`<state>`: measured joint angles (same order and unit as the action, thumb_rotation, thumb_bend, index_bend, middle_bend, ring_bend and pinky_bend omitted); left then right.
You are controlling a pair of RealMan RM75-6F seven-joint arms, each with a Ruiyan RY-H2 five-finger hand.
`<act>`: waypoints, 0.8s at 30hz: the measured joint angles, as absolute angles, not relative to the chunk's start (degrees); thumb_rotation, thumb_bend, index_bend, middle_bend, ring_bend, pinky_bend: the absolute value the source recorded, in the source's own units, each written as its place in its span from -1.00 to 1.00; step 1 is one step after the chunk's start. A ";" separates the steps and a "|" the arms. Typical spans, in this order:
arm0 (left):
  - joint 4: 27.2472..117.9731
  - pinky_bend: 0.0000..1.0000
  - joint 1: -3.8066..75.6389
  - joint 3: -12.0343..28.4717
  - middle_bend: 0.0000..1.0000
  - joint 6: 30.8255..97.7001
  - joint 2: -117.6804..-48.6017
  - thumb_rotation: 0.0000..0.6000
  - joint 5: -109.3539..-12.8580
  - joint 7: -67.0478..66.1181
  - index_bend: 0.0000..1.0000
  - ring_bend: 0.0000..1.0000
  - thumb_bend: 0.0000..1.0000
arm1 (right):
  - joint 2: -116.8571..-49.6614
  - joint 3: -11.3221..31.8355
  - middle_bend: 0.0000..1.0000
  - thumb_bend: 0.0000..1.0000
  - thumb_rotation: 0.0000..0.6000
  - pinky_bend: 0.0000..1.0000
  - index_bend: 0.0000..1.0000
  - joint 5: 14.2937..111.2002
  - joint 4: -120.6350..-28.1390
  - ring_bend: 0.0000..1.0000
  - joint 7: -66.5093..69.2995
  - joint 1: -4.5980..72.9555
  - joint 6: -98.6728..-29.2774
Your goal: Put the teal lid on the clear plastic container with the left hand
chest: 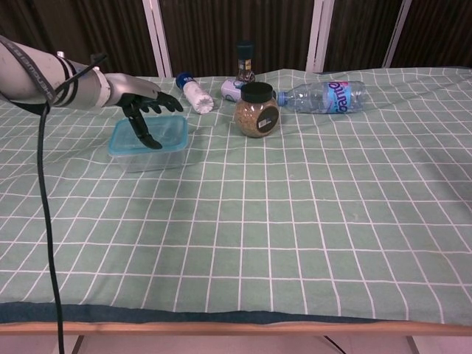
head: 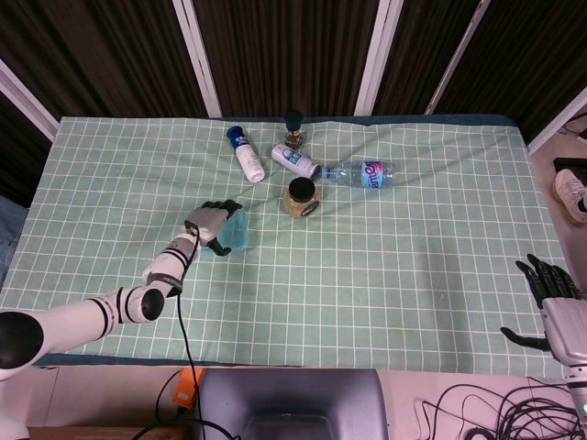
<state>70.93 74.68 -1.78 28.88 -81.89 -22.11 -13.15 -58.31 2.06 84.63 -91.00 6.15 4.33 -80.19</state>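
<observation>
The teal lid (chest: 167, 131) lies on top of the clear plastic container (chest: 150, 158), left of the table's middle; the lid (head: 237, 230) also shows in the head view. My left hand (chest: 142, 109) hovers over its back left part, fingers spread and pointing down, with the fingertips touching or just above the lid. It holds nothing. From the head view the left hand (head: 206, 223) covers the container's left side. My right hand (head: 548, 295) hangs off the table's front right corner, fingers apart and empty.
Behind the container lie a white bottle with a blue cap (chest: 194, 93), a white can (chest: 228, 89) and a water bottle (chest: 325, 96). A black-lidded jar of grains (chest: 256, 110) and a dark grinder (chest: 245, 62) stand there too.
</observation>
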 measured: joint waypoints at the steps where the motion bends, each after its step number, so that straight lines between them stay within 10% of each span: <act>1: 71.13 -0.98 74.65 -1.86 -1.00 28.78 -81.66 1.00 -21.99 -13.16 -1.00 -1.00 -0.47 | -58.32 2.06 -1.00 -0.61 1.00 -1.00 -1.00 84.61 -91.01 -1.00 6.12 4.33 -80.14; 24: 89.81 -0.54 59.96 -0.25 -0.59 53.26 -75.63 1.00 -47.85 -14.91 -1.00 -0.70 0.09 | -58.71 1.07 -1.00 -0.61 1.00 -1.00 -1.00 86.69 -91.55 -1.00 5.20 4.77 -79.80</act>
<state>89.81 59.96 -0.25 53.26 -75.63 -47.85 -14.91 -58.71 1.07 86.69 -91.55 5.20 4.77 -79.80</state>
